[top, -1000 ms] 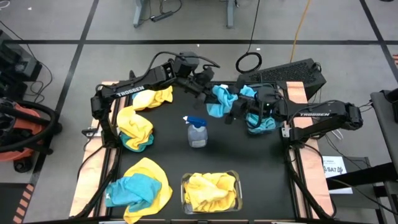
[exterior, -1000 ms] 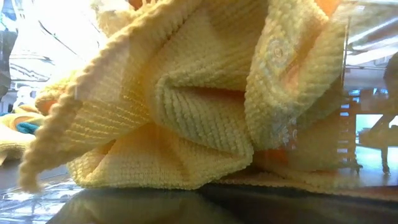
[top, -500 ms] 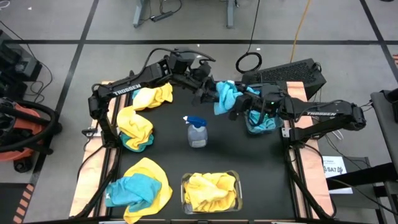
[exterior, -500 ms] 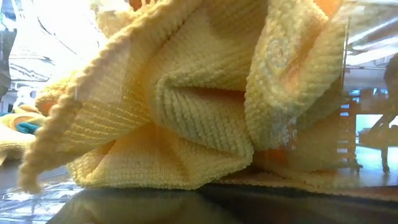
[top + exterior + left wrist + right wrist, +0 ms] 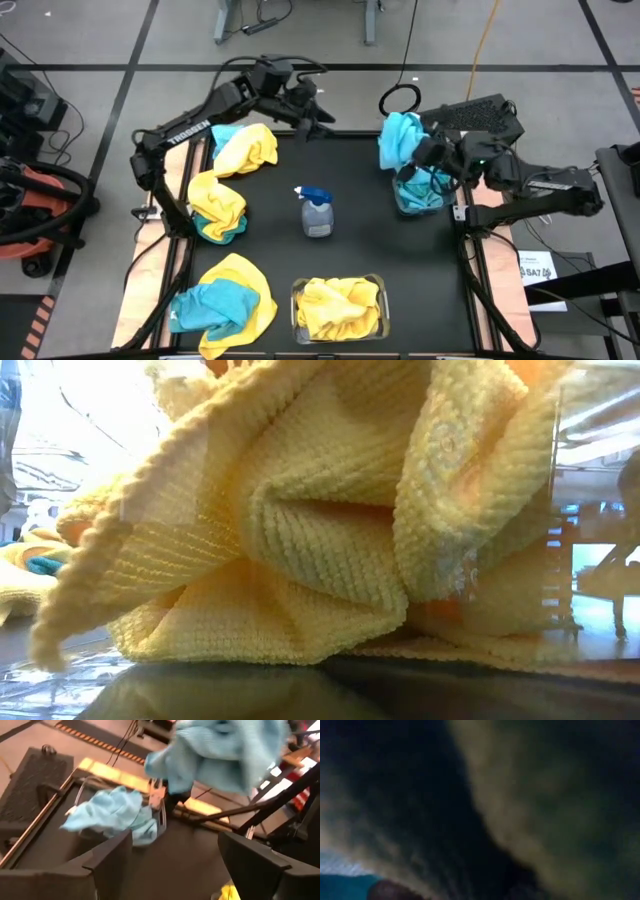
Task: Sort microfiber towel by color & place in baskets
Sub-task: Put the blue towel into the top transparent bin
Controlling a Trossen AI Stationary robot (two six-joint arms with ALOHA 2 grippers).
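Teal towel (image 5: 398, 140): bunched and lifted at the far right of the desk (image 5: 400, 260), just beside and partly over the far basket (image 5: 420, 195); the left wrist view shows it hanging in loose folds.
Right claw (image 5: 425, 152): clenched on that teal towel, judging by the cloth hanging from it; its own camera is smothered by fabric and shows nothing useful.
Left claw (image 5: 175, 855): released, fingers spread and empty, at the far edge of the desk, well apart from the towel.
Far basket: clear bin on the right, already containing teal cloth (image 5: 112, 815) that spills over its rim.
Near basket (image 5: 338, 308): clear bin at the near edge, filled with yellow towels (image 5: 300, 530).
Handling, as judged: light, soft, limp; no risk of breakage, but trailing corners may catch on the rim or drape outside. Best taken at the bulk of the bunch.
Unsorted: yellow towel (image 5: 250, 150) at far left; yellow-and-teal pile (image 5: 217, 205) mid-left; a second mixed pile (image 5: 222, 295) near left.
Obstructions: spray bottle (image 5: 317, 212) stands mid-desk, between the piles and the baskets, and could be knocked over by a crossing arm.
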